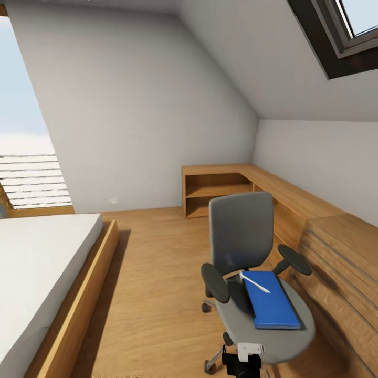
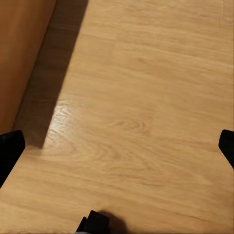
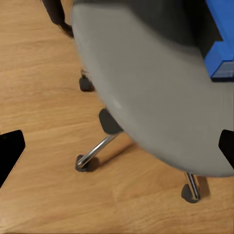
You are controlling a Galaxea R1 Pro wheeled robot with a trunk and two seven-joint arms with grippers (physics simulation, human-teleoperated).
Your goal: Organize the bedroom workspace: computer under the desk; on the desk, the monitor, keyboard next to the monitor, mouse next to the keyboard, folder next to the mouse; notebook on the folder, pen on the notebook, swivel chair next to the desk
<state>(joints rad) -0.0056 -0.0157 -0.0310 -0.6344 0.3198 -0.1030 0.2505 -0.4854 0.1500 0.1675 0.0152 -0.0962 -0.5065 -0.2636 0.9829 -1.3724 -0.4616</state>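
blue stands out first: the folder (image 1: 273, 300) lies flat on the grey seat of the swivel chair (image 1: 241, 231), with the white pen (image 1: 255, 282) resting across its upper end. a dark strip just beside the folder's left edge may be the notebook, but i cannot tell for sure. the chair stands on the light wood floor (image 1: 157, 273) close to the low wooden shelf unit (image 1: 226, 189) that runs along the right wall, and a bed (image 1: 37, 273) with a wooden frame sits at the left. the black tabletop, the monitor, keyboard, mouse and computer are not among what these views take in.

in the right wrist view the right gripper (image 3: 117, 151) looks down past the front rim of the seat at the chrome legs and casters, a corner of the folder at the edge; its dark fingers sit wide apart at the two sides, holding nothing. the left gripper (image 2: 117, 146) faces bare floor beside the bed frame, its fingers likewise spread and empty.

judging from this, the job is at an early stage: folder and pen have yet to leave the chair, nothing is stacked, and the chair is not yet placed by the tabletop. the folder looks like the nearest thing to pick up.
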